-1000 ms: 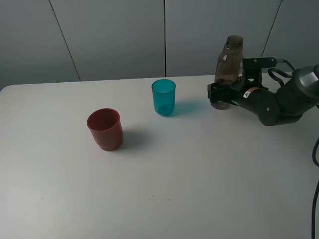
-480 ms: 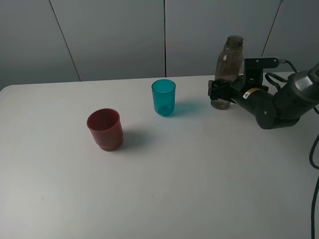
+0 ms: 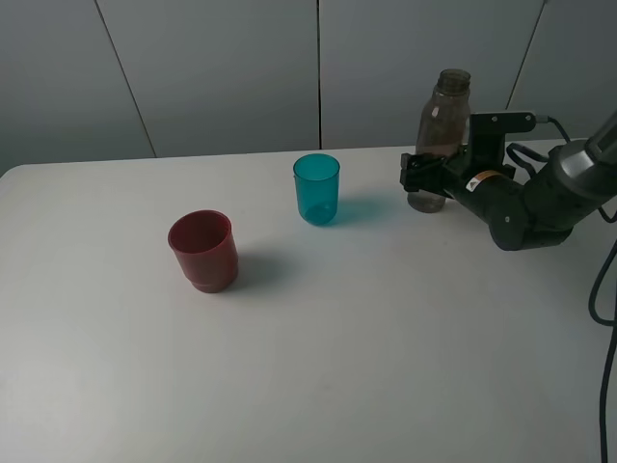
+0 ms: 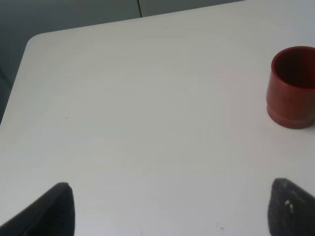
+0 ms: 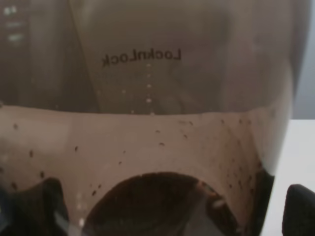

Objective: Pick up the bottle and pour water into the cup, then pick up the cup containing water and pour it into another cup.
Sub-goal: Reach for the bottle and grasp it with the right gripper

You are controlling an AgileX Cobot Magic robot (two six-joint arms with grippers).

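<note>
The smoky grey-brown bottle [image 3: 442, 135] stands upright at the back right of the table. My right gripper [image 3: 425, 178] is open, its jaws on either side of the bottle's lower body. In the right wrist view the bottle [image 5: 157, 98] fills the frame, and the right gripper [image 5: 172, 211] shows a dark fingertip at each lower corner. The teal cup [image 3: 316, 188] stands to the left of the bottle. The dark red cup [image 3: 203, 250] [image 4: 292, 87] sits nearer and further left. My left gripper [image 4: 170, 211] is open over bare table, well short of the red cup.
The white table [image 3: 318, 367] reaches a rounded far-left corner [image 4: 34, 42]. Grey wall panels stand behind it. A black cable [image 3: 607, 289] hangs along the right edge of the exterior view.
My right gripper has shifted slightly at the bottle's lower body. The bottle, both cups and the jaw opening look unchanged.
</note>
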